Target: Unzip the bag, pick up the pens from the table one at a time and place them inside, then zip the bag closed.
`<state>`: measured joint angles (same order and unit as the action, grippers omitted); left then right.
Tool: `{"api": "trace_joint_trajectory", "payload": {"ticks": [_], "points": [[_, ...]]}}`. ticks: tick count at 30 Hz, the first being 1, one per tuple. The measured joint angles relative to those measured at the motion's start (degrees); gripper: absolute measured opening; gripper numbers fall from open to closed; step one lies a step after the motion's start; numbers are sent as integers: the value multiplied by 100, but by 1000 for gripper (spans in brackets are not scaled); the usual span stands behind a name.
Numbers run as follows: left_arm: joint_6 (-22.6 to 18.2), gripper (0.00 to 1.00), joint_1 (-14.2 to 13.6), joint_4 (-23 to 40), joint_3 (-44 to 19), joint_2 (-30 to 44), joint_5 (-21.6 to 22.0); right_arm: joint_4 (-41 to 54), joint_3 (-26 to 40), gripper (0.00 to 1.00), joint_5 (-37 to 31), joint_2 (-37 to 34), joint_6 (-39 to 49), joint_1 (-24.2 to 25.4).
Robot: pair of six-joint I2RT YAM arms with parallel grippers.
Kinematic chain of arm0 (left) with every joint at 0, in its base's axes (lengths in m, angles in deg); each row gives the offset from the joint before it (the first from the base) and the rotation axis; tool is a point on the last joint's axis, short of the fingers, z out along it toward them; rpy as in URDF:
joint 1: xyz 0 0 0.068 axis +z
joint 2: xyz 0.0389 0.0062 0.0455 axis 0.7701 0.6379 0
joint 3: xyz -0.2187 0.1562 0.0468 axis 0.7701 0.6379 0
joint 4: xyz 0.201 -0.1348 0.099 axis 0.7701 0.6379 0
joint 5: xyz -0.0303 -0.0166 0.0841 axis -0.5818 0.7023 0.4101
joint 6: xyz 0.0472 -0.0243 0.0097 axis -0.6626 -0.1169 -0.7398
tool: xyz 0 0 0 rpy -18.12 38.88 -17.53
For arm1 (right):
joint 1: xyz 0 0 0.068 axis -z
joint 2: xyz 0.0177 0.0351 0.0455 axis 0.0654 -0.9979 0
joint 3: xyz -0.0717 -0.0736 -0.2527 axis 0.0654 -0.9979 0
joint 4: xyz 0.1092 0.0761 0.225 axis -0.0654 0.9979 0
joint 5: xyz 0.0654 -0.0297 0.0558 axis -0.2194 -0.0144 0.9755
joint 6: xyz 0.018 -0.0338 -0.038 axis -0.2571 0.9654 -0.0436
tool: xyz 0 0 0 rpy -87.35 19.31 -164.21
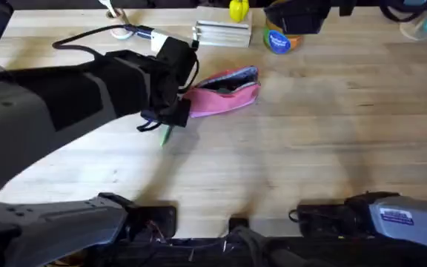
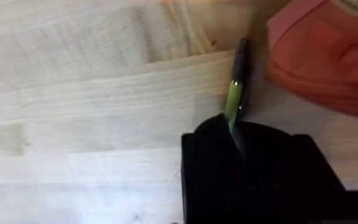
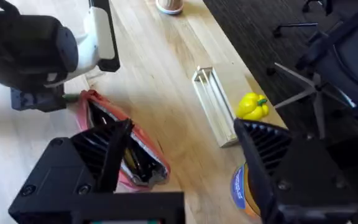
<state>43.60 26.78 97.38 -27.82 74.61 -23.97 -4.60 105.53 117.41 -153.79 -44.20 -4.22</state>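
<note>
A: Bag [image 1: 227,90] location?
B: On the table [image 1: 302,148], unzipped, mouth gaping; dark items show inside it in the right wrist view.
A: Pen?
B: Green pen [image 2: 234,99] just beside the bag's near end, dark tip pointing away from the left fingers [image 2: 235,134], which are clamped on its other end.
A: Right fingers?
B: Right fingers [image 3: 185,162] spread apart, holding nothing, high and off to the side of the bag. Beyond the bag: a clear box [image 1: 223,33], yellow toy [image 1: 239,10], blue-lidded tub [image 1: 279,41].
</note>
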Motion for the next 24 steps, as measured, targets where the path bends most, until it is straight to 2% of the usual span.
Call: {"api": "trace_joint_trajectory", "payload": {"ticks": [2,6,10,13,16,19,24], "points": [[0,40,12,204,1,-107,292,2,0,998,0,0,0,0],[-6,41,31,52,-77,-672,780,-2,0,998,0,0,0,0],[-15,41,31,-903,-233,-1342,973,-2,0,998,0,0,0,0],[-52,41,31,-1666,-277,-1736,828,-1,0,998,0,0,0,0],[-235,41,31,-2369,-283,-1996,232,0,0,997,0,0,0,0],[-532,41,31,-2895,-303,-2045,-716,-2,0,997,0,0,0,0],[-1580,42,29,-3258,-303,-1703,-2428,0,0,997,0,2,0,0]]}}
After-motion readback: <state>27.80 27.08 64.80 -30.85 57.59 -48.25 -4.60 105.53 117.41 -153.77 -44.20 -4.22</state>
